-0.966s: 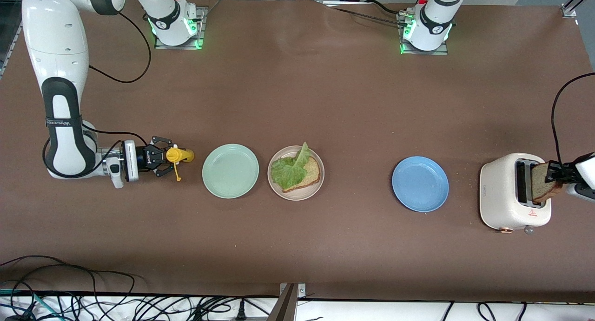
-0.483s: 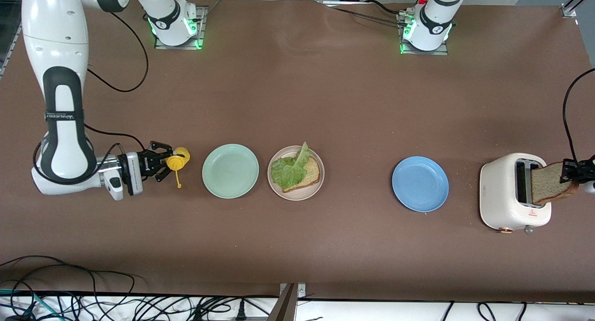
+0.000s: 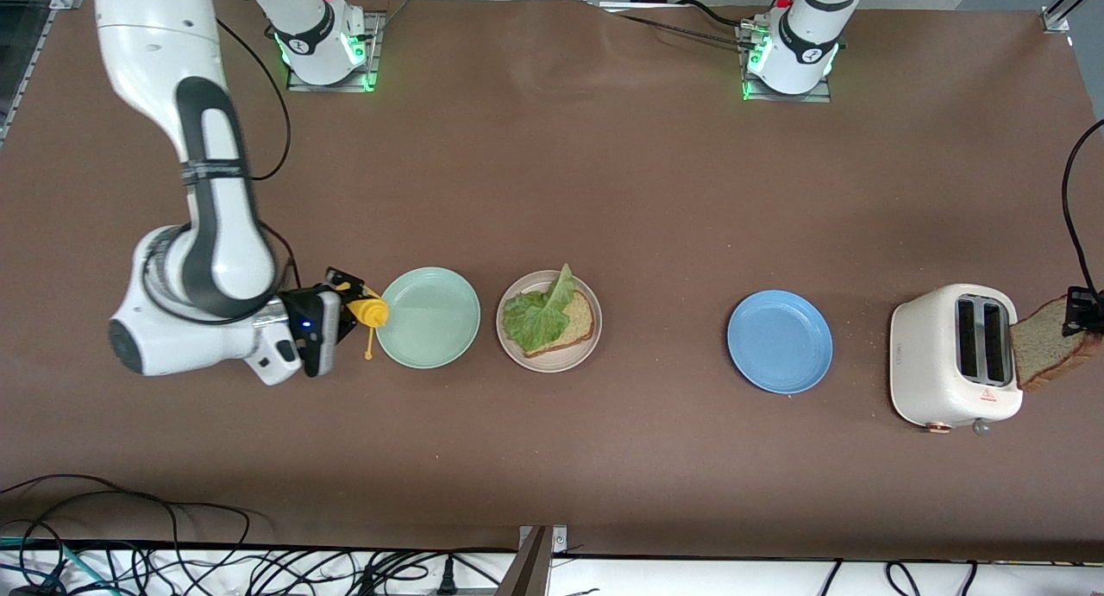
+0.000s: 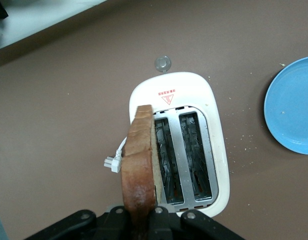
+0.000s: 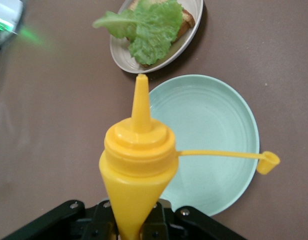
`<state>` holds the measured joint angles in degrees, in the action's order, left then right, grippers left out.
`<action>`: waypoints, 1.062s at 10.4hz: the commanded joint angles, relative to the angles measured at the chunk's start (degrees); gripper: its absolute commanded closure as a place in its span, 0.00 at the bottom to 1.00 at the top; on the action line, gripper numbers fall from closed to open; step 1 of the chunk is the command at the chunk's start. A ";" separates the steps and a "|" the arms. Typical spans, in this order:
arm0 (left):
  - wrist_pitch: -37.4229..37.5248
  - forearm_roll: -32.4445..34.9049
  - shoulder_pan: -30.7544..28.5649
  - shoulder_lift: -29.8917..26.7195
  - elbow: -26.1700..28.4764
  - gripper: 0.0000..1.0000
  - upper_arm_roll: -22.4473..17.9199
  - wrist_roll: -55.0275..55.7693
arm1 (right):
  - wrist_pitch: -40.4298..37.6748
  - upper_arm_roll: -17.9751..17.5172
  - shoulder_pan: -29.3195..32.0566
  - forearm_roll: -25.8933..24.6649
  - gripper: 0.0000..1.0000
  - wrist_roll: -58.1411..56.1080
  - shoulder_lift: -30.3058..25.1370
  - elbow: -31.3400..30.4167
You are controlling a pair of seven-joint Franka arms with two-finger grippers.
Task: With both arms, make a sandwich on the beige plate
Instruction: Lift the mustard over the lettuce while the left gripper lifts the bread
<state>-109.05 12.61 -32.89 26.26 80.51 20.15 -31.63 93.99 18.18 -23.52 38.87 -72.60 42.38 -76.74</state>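
Observation:
On the beige plate (image 3: 580,351) lies one slice of brown bread (image 3: 576,320) with a green lettuce leaf (image 3: 537,313) on top; the plate (image 5: 124,56) and its lettuce (image 5: 149,30) also show in the right wrist view. My left gripper (image 3: 1078,312) is shut on a second bread slice (image 3: 1045,354), held on edge in the air beside the white toaster (image 3: 931,376), clear of its slots (image 4: 184,155). The slice's crust (image 4: 139,165) shows in the left wrist view. My right gripper (image 3: 345,300) is shut on a yellow squeeze bottle (image 5: 136,165), its nozzle over the mint green plate's (image 3: 428,317) rim.
A blue plate (image 3: 780,341) lies between the beige plate and the toaster. The bottle's yellow cap (image 5: 267,162) dangles on its strap. A white plug (image 4: 112,163) lies by the toaster. Cables run along the table edge nearest the front camera.
My left gripper has drawn the bread slice out of the toaster slot and away from it. My right gripper has closed on the yellow bottle, lifted it and carried it toward the mint green plate.

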 commanded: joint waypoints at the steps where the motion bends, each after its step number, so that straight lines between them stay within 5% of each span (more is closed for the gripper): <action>1: 2.60 -0.31 -0.07 -1.91 -0.09 1.00 0.33 0.61 | 0.67 0.19 -5.99 -8.69 1.00 10.43 0.07 3.87; 9: 14.03 -6.19 0.02 -9.03 -0.09 1.00 0.85 6.75 | 10.60 0.27 -29.72 -51.65 1.00 32.66 1.64 4.67; 11: 15.09 -7.07 0.02 -9.82 -0.09 1.00 2.78 11.13 | 13.58 0.18 -33.33 -58.27 1.00 34.02 3.93 4.67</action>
<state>-95.31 7.19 -32.78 17.70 80.14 21.56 -23.90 106.10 17.50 -54.75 -14.94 -39.77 43.96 -73.28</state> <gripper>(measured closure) 0.921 0.925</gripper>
